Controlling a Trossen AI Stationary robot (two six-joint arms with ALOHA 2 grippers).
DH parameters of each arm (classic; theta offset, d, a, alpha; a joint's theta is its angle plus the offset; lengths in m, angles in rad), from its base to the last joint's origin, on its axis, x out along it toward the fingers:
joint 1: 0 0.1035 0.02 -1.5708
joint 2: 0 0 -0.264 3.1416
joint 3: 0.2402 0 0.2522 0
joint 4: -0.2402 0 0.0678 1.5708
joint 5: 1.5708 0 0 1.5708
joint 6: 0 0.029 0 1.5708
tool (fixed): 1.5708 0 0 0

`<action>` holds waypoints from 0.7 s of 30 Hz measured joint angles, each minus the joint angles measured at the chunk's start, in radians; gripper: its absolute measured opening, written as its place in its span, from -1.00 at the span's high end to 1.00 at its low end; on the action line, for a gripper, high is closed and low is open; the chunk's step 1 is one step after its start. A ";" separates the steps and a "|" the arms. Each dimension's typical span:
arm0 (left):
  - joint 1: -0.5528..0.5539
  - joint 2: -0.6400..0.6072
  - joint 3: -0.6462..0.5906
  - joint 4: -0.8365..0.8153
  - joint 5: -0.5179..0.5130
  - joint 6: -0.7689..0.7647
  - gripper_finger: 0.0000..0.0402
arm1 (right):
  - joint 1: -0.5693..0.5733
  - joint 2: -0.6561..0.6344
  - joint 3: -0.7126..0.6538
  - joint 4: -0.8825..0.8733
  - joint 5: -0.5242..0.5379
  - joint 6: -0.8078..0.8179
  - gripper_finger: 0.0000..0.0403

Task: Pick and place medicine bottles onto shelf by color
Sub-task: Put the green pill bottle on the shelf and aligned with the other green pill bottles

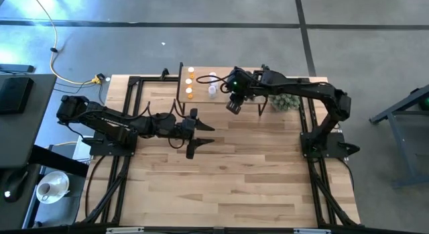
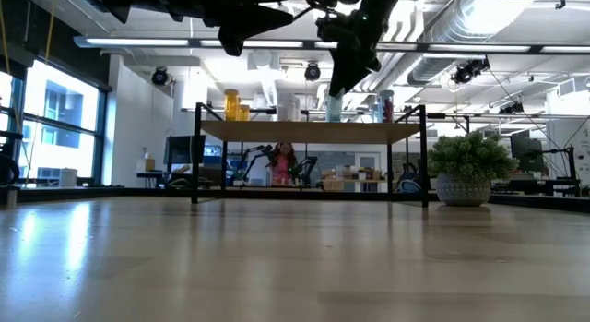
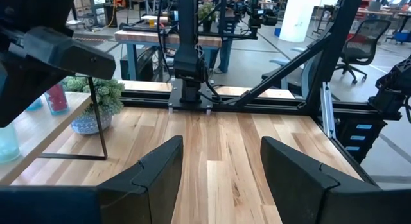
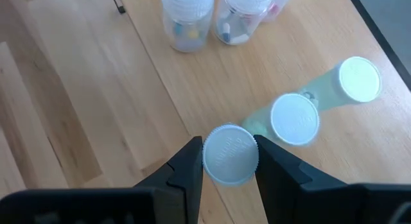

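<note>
- Two dark arms work over the wooden desk (image 1: 221,173); at centre-left of the high view the left gripper (image 1: 199,137) hangs above bare boards, its jaws spread wide and holding nothing.
- Toward top centre of that view, the shelf (image 1: 201,93) carries orange medicine bottles (image 1: 190,83) in a row at its left end, with paler ones just to their right.
- Right of those, the right gripper (image 4: 230,161) sits over the shelf, jaws drawn narrow around the white cap of one bottle (image 4: 230,155); two greenish bottles (image 4: 295,119) stand just beside it in the right wrist view, and two more with mixed pills inside stand at the upper centre of that frame.
- Judged by looks, these bottles are light, rigid plastic with smooth sides and a ribbed cap: the cap rim offers the surest hold, and a careless nudge could topple the close neighbours.
- Far right on the desk, a small potted plant (image 1: 287,101) stands beside the shelf.
</note>
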 joint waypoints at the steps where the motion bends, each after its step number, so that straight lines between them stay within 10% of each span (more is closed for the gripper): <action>1: 0.000 0.000 0.000 0.000 0.000 0.000 0.02 | -0.005 0.001 0.000 0.000 0.000 -0.001 0.47; 21: 0.000 0.000 0.000 -0.001 0.000 0.000 0.02 | -0.017 0.002 0.000 -0.008 -0.020 -0.015 0.42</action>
